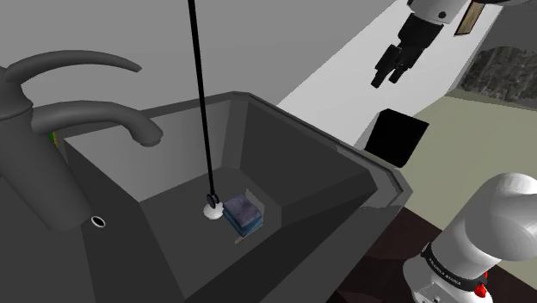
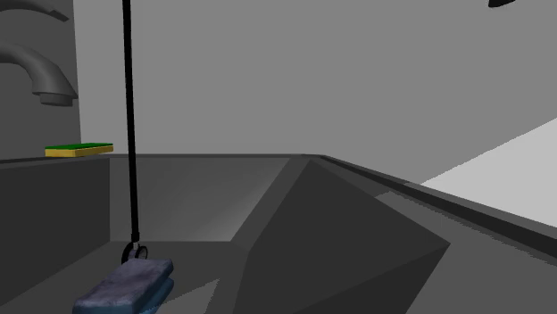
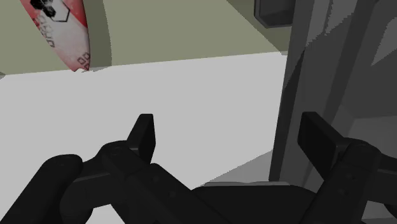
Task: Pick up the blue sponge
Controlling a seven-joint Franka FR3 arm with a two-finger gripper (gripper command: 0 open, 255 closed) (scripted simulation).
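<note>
The blue sponge (image 1: 243, 213) lies on the floor of a dark grey sink (image 1: 284, 120), next to the white foot of a thin black rod (image 1: 201, 95). In the second exterior view the sponge (image 2: 127, 285) sits low at the left, just in front of the rod (image 2: 131, 125). My black gripper (image 1: 388, 71) hangs high beyond the sink's right side, well away from the sponge. In the wrist view my gripper (image 3: 232, 137) is open, its fingers wide apart over a pale surface with nothing between them.
A dark faucet (image 1: 60, 95) with one spout and a lever handle above it stands at the sink's left in the shoulder view. A green and yellow sponge (image 2: 78, 150) rests on the far rim. A black box (image 1: 397, 138) sits beyond the sink. A red and white object (image 3: 60, 28) stands ahead of the gripper.
</note>
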